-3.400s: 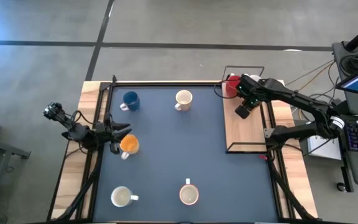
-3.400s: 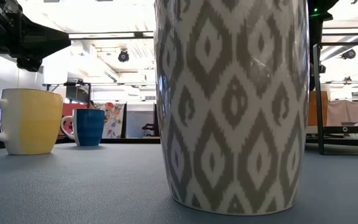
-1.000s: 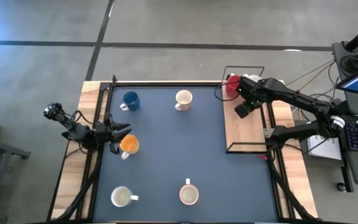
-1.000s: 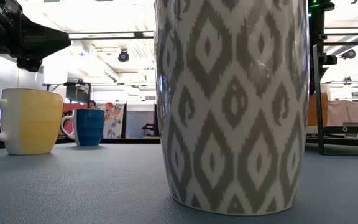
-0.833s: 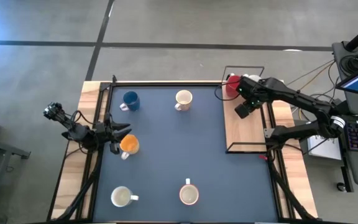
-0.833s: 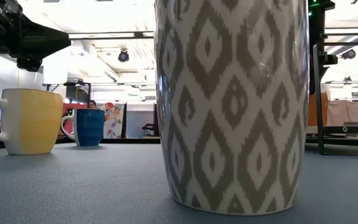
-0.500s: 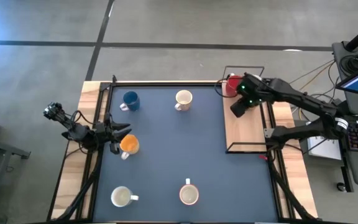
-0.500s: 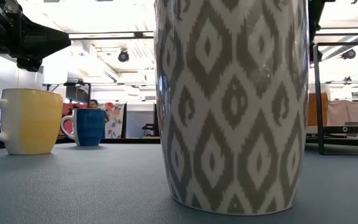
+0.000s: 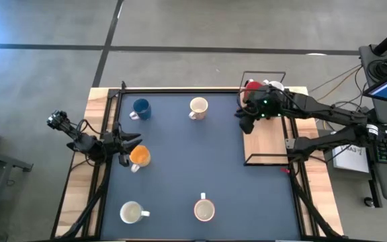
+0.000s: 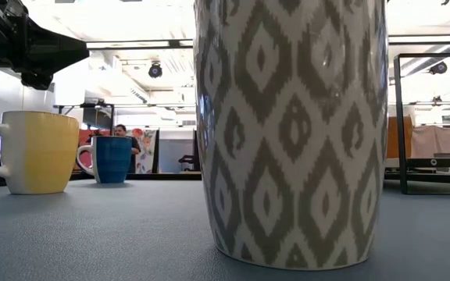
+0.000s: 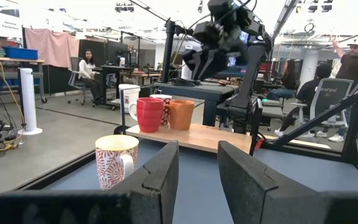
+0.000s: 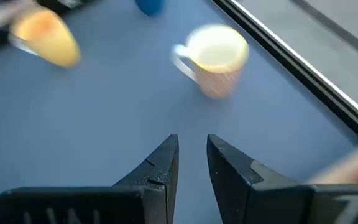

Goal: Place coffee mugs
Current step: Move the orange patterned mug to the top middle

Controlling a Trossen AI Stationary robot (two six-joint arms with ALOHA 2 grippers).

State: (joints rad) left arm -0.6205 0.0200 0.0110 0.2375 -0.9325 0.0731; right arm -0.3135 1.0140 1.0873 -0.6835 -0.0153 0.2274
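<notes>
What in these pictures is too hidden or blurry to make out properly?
- Low view: the patterned mug fills the middle, hiding the table behind it; its top is cut off.
- High view: the red mug is partly covered by the right gripper.
- Right wrist view: the orange mug is blurred.

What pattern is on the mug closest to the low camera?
Grey diamond shapes on white, on the mug; clearest in the low view.

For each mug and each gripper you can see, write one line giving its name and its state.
blue mug: upright on the mat.
orange mug: upright, beside the left gripper.
patterned mug: upright.
two front mugs: upright.
red mug: upright on the wooden board.
left gripper: open, empty.
right gripper: open, empty, at the board's edge.
</notes>
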